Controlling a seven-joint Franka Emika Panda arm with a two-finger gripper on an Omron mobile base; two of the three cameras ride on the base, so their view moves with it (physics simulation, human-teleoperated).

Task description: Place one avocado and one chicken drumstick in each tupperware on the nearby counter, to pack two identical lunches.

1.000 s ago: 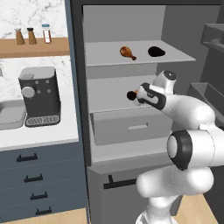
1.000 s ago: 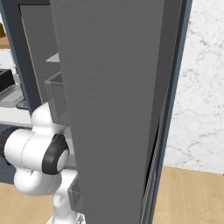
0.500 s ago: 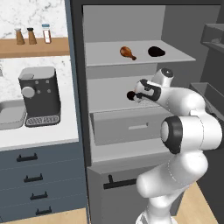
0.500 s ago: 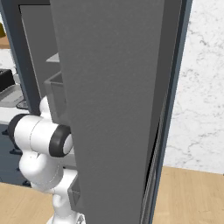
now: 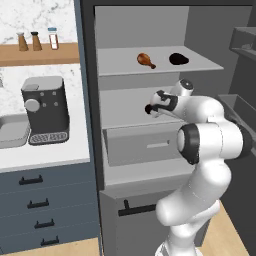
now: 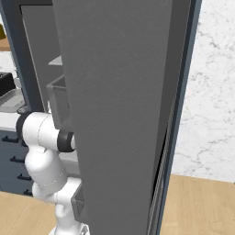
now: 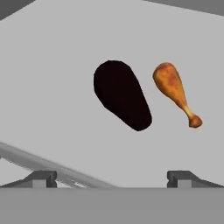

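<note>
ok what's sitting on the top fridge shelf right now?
On the top shelf lie one chicken drumstick and one avocado, side by side and apart. The open gripper sits at the shelf below; what lies there is partly hidden behind it in the left base view.

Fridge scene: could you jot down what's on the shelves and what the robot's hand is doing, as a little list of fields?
top shelf: chicken drumstick left of an avocado
middle shelf: second avocado and drumstick, side by side, apart
end effector: open, empty, at the middle shelf
counter: coffee machine
wall shelf: three shakers
</note>
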